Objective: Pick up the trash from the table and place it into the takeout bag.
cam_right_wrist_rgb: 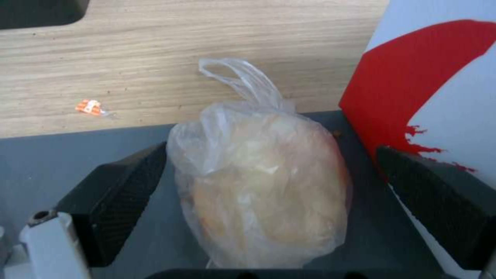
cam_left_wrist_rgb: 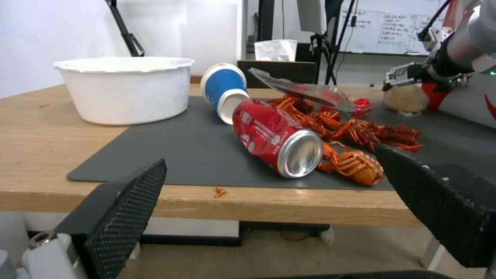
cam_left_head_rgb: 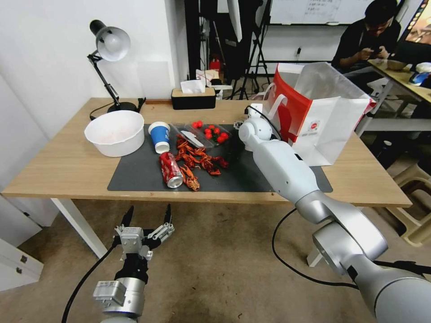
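My right hand point(cam_right_wrist_rgb: 269, 217) is spread around the plastic bag point(cam_right_wrist_rgb: 263, 182); looks soft and slippery, so I'd pinch its middle, left hand point(cam_left_head_rgb: 146, 222) spread too.

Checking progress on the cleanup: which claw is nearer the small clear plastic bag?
Right. The right claw straddles the plastic bag, open; the left claw hangs in front of the table edge.

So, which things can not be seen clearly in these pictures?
- Right gripper: in the head view its own arm hides it.
- Takeout bag: the inside is hidden by its walls.
- Small clear plastic bag: the contents are blurred by the film.
- Red soda can: the label is too small to read.
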